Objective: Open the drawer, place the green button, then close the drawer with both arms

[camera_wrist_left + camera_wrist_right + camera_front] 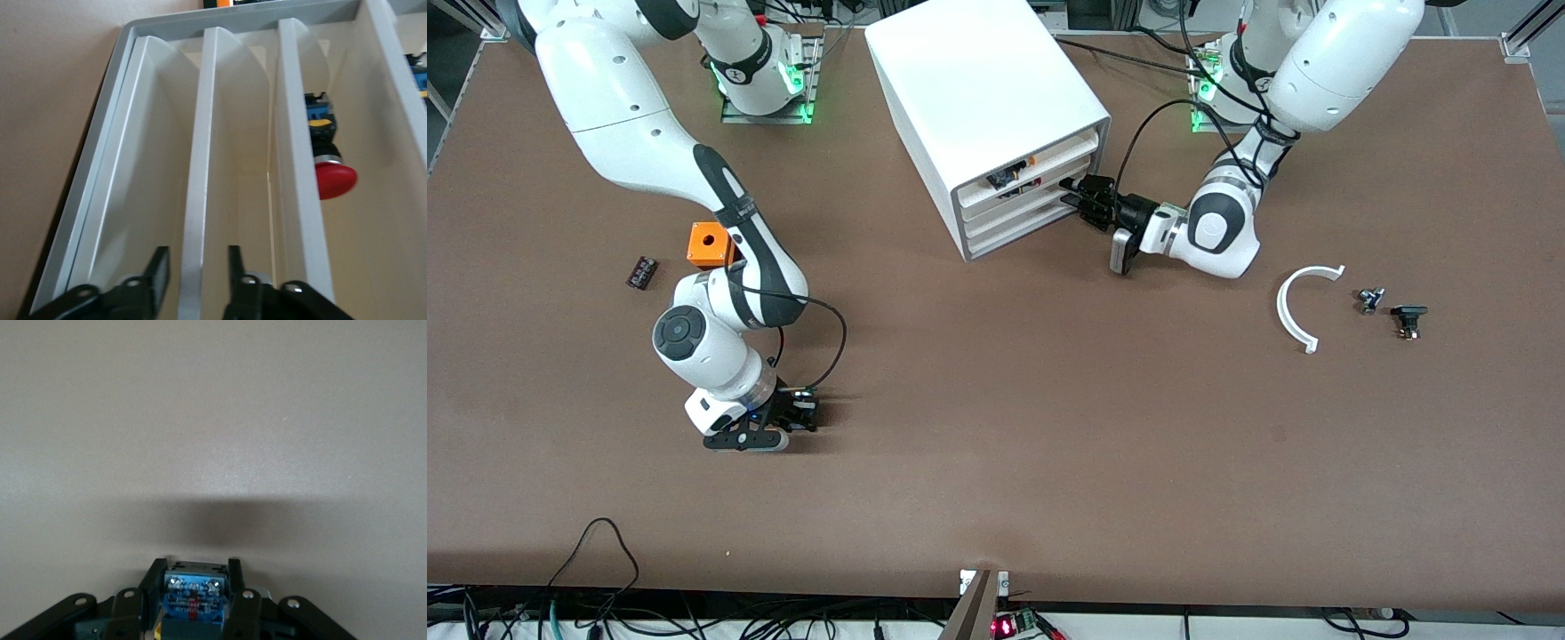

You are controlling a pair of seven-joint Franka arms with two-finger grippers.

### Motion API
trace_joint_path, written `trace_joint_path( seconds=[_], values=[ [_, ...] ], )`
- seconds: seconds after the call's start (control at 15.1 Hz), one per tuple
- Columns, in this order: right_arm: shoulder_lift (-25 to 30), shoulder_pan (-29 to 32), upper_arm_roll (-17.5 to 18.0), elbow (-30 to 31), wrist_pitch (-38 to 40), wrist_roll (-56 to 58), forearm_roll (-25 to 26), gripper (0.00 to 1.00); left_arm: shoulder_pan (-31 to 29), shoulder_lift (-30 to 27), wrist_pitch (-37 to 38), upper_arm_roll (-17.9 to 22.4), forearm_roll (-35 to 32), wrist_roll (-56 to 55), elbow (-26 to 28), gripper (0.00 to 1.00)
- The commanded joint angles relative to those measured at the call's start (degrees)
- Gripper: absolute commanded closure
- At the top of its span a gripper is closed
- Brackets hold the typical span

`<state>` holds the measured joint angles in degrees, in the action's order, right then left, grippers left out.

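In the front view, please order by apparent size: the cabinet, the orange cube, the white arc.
1. cabinet
2. white arc
3. orange cube

The arc spans more but is thin; the cube is bulkier.

A robotics lab — two large white jointed arms bolted to a brown worktop, cables trailing along its edge.

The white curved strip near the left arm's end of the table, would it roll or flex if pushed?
The white curved strip lies flat as an open arc, so it would probably slide or spin, not roll. It looks thin, so likely light and somewhat springy.
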<state>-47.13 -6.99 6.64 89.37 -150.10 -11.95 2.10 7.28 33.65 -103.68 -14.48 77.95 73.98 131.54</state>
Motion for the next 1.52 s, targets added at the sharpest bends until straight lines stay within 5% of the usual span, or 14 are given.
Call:
trace_joint_path(
  seconds=[0.0,0.33,0.79,1.45],
  values=[
    [0.1,-0.2,0.2,-3.3,2.6,-1.9,-0.4,1.0,1.9,0.6,-1.3,-0.1,3.0,2.0,0.7,0.95],
    [-0.1,-2.2,0.3,-13.6,21.7,-15.5,-0.3,1.0,1.7,0.4,-1.1,-0.3,3.4,2.0,0.6,1.0],
    [-0.2,-6.3,-0.1,-21.2,37.5,-37.6,0.4,1.0,-2.2,-0.1,-0.6,0.9,0.2,-1.6,-5.0,1.0],
    [0.0,-15.2,-0.5,-28.6,44.9,-60.1,0.5,1.0,-7.5,3.2,-0.6,3.8,-12.6,-10.1,-18.3,1.0]
  ],
)
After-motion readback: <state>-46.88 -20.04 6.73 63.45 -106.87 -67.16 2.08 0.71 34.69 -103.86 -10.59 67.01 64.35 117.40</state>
